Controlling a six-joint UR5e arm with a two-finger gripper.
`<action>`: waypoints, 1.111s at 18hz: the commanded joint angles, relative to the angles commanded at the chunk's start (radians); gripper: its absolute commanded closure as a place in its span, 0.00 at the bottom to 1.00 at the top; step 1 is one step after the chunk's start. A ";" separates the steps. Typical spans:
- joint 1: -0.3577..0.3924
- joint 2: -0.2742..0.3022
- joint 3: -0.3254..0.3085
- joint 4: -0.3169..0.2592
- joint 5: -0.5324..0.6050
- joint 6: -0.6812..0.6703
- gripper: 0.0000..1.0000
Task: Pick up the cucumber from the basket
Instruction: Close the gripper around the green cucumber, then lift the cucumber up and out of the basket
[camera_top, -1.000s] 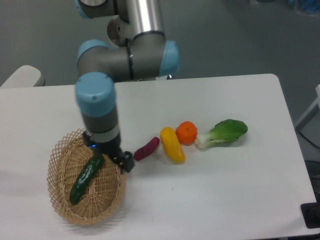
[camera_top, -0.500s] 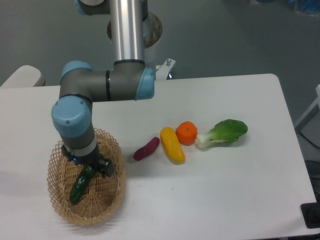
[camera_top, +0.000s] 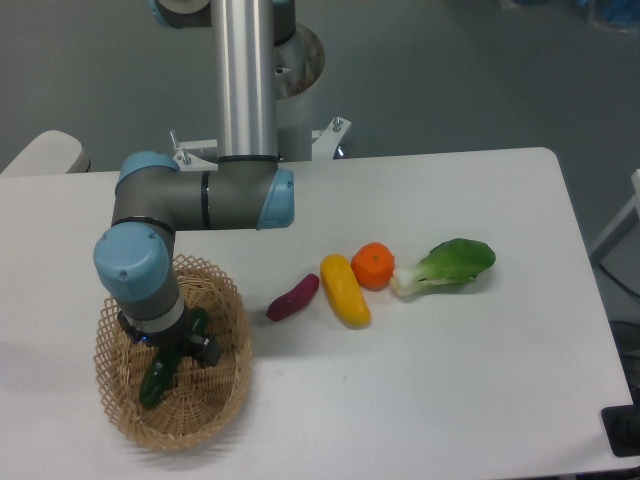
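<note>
a: where is the gripper (camera_top: 172, 352) placed, and why?

b: it is lowered into the basket (camera_top: 226, 375), over the middle of the cucumber (camera_top: 157, 378), so that the long body can be taken across its width. the fingers are hidden under the wrist, so whether they are spread or pressed on the cucumber cannot be told.

a: and the cucumber itself?

b: it is seen lying inside the basket, its lower end at about 7 o'clock from the gripper, its upper end at about 1 o'clock.

a: what room is left for moving?

b: the woven rim is close at 9 and 3 o'clock, so a straight lift is judged safest. at 3 o'clock, well apart on the table (camera_top: 470, 380), a purple vegetable (camera_top: 292, 297), a yellow one (camera_top: 344, 290), an orange (camera_top: 373, 266) and a bok choy (camera_top: 445, 266) are laid in a row.
</note>
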 joint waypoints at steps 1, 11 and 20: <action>0.000 0.002 0.000 0.000 -0.002 0.000 0.00; -0.015 0.000 -0.012 0.000 0.000 0.006 0.41; -0.011 0.008 0.006 -0.002 -0.002 0.043 0.77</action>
